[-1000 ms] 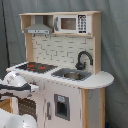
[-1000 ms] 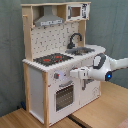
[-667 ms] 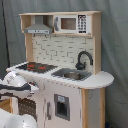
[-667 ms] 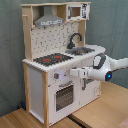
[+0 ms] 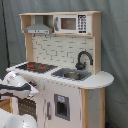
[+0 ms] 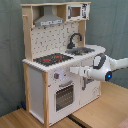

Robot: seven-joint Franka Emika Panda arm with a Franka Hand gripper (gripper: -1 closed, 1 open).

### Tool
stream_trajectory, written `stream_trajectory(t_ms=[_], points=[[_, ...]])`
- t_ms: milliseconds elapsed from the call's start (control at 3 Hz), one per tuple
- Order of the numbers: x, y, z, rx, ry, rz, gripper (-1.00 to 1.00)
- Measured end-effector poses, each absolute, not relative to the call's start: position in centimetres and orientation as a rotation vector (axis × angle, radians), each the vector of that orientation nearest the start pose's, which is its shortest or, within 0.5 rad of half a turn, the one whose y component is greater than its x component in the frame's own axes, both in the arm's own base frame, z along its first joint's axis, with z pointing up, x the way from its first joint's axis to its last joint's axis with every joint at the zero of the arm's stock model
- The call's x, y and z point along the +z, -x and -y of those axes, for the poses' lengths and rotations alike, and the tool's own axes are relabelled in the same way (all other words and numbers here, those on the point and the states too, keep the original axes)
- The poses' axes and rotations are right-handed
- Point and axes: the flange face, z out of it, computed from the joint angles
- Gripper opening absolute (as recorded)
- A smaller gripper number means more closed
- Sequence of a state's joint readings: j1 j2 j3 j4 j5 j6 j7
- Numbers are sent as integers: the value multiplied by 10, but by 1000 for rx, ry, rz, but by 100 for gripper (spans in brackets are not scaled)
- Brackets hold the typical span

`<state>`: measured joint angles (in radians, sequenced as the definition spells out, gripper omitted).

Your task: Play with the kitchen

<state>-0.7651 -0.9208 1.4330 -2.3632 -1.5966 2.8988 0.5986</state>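
Note:
The kitchen (image 5: 75, 102) is a tall white and light-wood toy, seen in both exterior views. It has a black faucet (image 5: 83, 58) over a sink (image 5: 73, 75), a red-ringed stovetop (image 5: 36, 66), a grey hood (image 5: 39, 30) and a small microwave (image 5: 73, 23). In the second exterior view the kitchen (image 6: 36, 87) shows its windowed oven door (image 6: 65, 95) and knobs (image 6: 57, 76). My gripper (image 6: 72, 71) reaches in from the second exterior view's right, level with the knob panel above the oven door. In the first exterior view my gripper (image 5: 35, 91) is at the left, against the kitchen's front.
The kitchen stands on a wooden table (image 6: 102, 110) before a grey curtain (image 6: 112, 25). The rounded counter end (image 5: 102, 79) juts out beside the sink. My white arm (image 6: 107, 74) stretches across the front at counter height, and its lower part (image 5: 15, 120) fills the first exterior view's bottom left corner.

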Motion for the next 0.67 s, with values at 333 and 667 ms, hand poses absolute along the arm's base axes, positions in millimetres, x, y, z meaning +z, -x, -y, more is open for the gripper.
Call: stream_trajectory(t_ms=[333,667], points=[[347,-345,-363,849,-1065,-1451,-100],[347,-345,-364,926,-1151,-1403,-100]])
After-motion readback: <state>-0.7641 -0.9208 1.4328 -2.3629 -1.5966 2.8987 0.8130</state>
